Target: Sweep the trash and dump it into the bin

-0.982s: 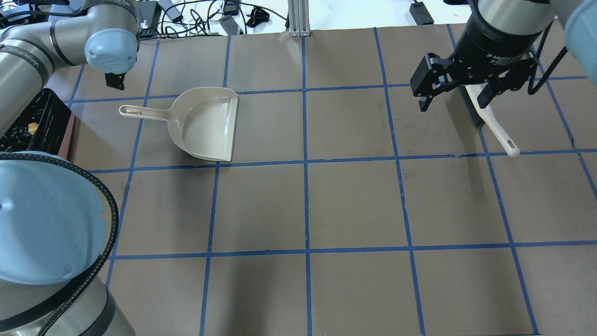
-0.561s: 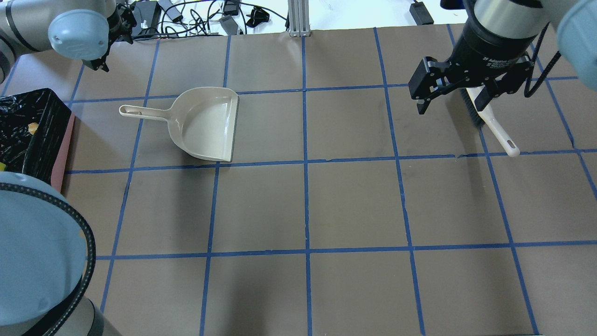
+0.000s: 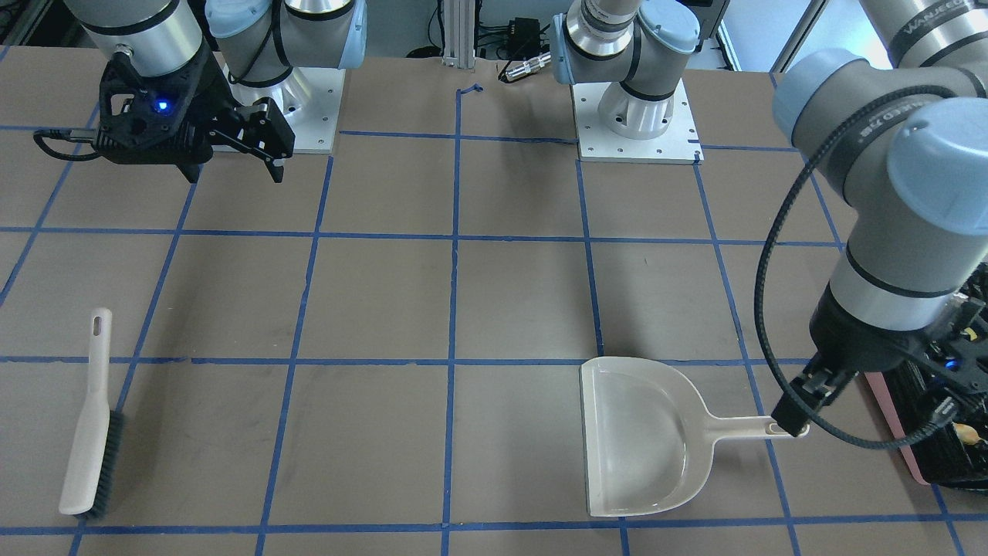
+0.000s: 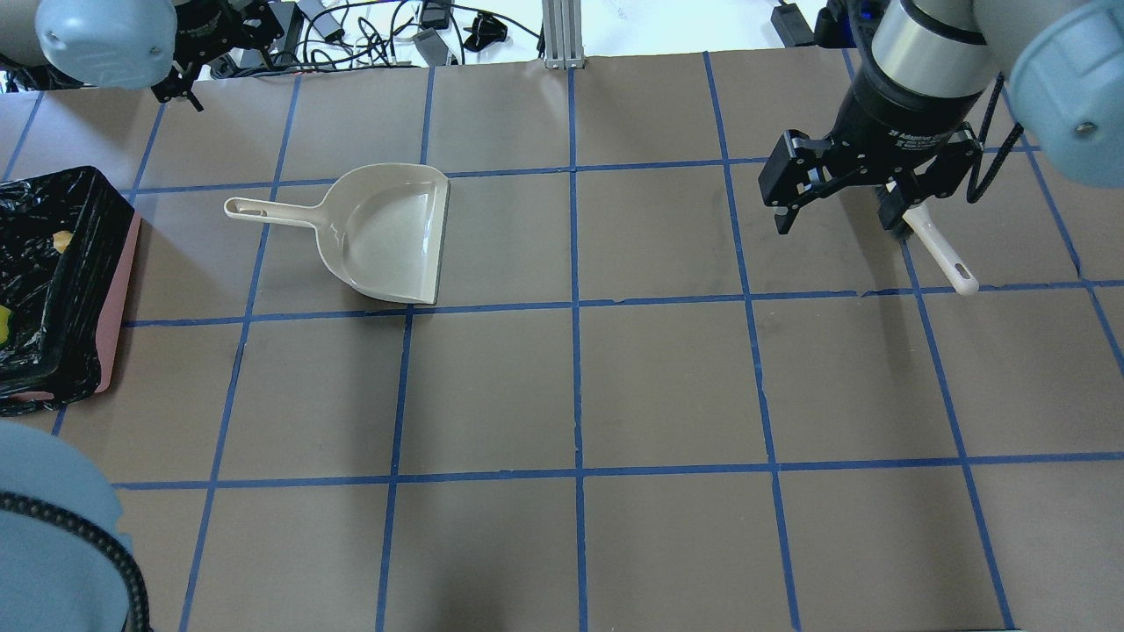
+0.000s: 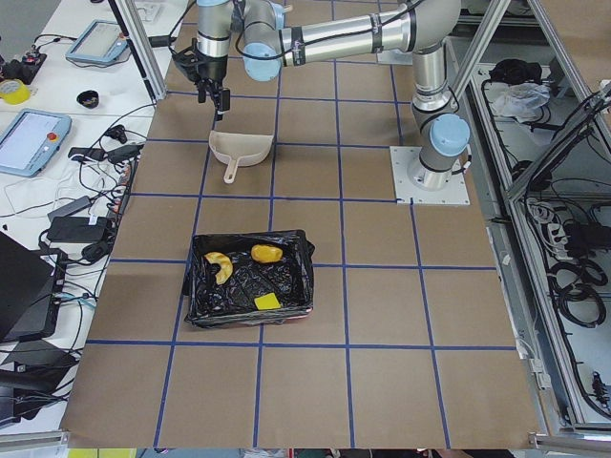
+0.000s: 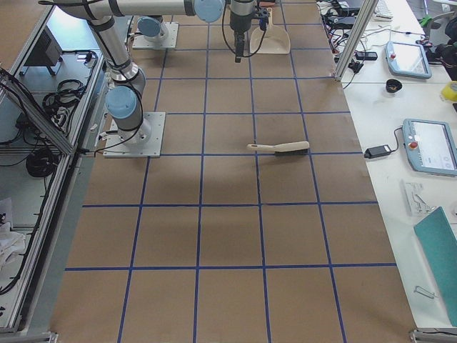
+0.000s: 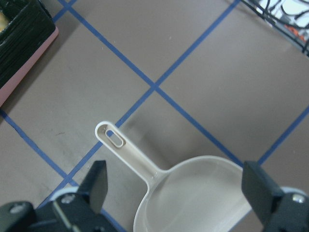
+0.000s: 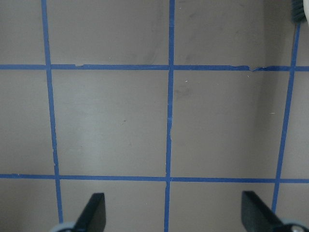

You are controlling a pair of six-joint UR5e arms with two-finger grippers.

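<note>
The pink bin with its black bag stands at the table's left end and also shows in the overhead view. All three trash pieces lie inside it: the tan croissant-like piece, the orange lump and the yellow wedge. The beige dustpan lies empty on the table. My left gripper is open and empty, above the dustpan's handle. My right gripper is open and empty, high above the table beside the brush.
The brush lies flat at the far right side of the table, handle toward the robot. Cables and boxes lie beyond the table's far edge. Tablets and tools lie on side benches.
My left arm has risen, so more of the bin now shows in the overhead view. My right gripper has barely moved. Dustpan and brush have not moved.
</note>
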